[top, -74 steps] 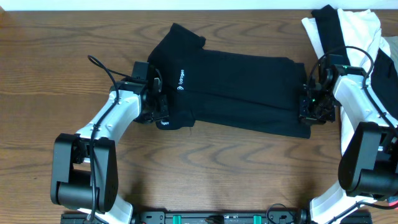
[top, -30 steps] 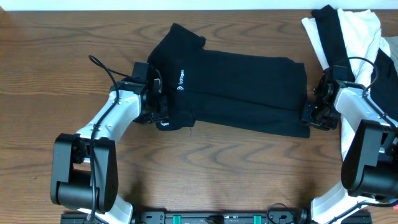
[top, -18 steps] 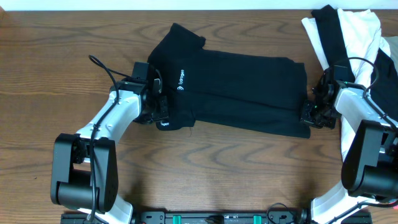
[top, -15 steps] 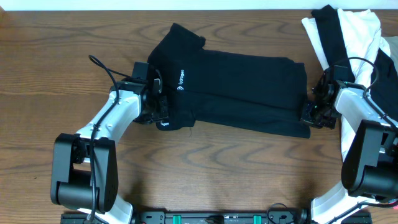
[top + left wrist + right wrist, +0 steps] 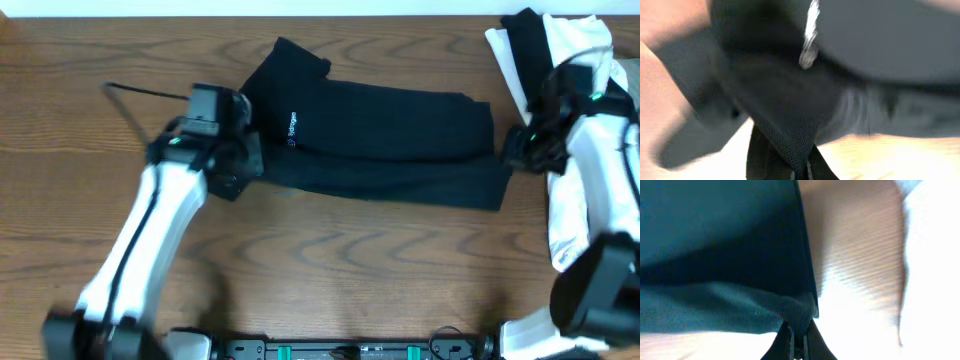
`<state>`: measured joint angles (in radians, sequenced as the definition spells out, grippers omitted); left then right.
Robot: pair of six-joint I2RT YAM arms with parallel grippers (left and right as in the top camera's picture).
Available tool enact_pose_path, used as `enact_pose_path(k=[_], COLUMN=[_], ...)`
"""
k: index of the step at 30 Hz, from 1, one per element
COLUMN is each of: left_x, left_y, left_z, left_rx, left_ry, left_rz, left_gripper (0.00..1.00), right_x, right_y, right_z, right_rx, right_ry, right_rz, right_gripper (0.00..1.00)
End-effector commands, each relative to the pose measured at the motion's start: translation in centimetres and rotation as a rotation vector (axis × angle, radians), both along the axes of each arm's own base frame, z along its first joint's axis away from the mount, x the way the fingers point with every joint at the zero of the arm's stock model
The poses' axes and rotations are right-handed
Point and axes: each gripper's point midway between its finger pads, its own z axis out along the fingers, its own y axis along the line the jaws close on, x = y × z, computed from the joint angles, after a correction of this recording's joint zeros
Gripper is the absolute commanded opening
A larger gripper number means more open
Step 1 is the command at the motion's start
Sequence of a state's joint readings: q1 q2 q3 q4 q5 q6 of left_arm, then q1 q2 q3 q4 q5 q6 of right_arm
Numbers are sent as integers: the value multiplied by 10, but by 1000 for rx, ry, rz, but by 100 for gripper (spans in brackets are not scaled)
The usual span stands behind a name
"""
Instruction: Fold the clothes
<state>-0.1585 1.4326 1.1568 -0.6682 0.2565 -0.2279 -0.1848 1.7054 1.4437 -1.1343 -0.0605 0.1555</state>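
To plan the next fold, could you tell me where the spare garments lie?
Overhead, the black and white garments lie at the table's far right corner, beyond the right gripper and black shirt.

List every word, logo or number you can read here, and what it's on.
White lettering with a small logo, on the black shirt: too small to read.
White mark on the shirt, left wrist view: blurred, unreadable.
Nothing else shows any text.

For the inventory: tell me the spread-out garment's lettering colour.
White lettering on soft black garment; clearest overhead.
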Motion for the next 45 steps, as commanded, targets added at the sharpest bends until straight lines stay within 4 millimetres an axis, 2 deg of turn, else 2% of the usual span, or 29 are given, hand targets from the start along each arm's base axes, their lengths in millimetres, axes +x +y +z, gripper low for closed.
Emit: enact_pose_path(k=[1, 2, 5, 10, 21, 24, 27, 29, 33, 37, 40, 41, 43, 45], left_x=[5, 2, -9, -40, -130, -144, -145, -140, -111, -58, -9, 13, 53, 96], left_y=[16, 24, 44, 65, 65, 65, 65, 65, 66, 67, 69, 69, 69, 62], left_z=[76, 99, 149, 212, 356, 381, 388, 384, 359, 316, 278, 263, 237, 217], left_rx=[-12, -16, -24, -32, -97, -102, -103, -101, -92, -77, -67, -64, -68, -98], left_ry=[-224, -294, -451, -642, -1040, -1108, -1124, -1104, -992, -819, -692, -653, -611, -611], left_rz=[34, 56, 112, 180, 202, 199, 199, 200, 205, 211, 215, 217, 208, 173], left_gripper=[6, 6, 6, 6, 6, 6, 6, 6, 6, 6, 6, 6, 6, 6], right_x=[8, 7, -1, -20, -76, -82, -80, -74, -51, -20, 8, 21, 41, 70], right_y=[-8, -9, -12, -14, -21, -21, -21, -23, -28, -29, -31, -33, -33, -31], right_z=[66, 83, 122, 177, 295, 317, 323, 321, 297, 258, 224, 210, 192, 176], right_rx=[-39, -45, -63, -103, -227, -251, -257, -254, -226, -151, -107, -97, -85, -83], right_ry=[-160, -190, -266, -382, -677, -741, -764, -756, -671, -549, -456, -425, -397, -402], right_rz=[-2, -7, -17, -13, -56, -62, -62, -62, -55, -33, -19, -13, -1, 20], right_gripper=[1, 1, 1, 1, 1, 1, 1, 1, 1, 1, 1, 1, 1, 1])
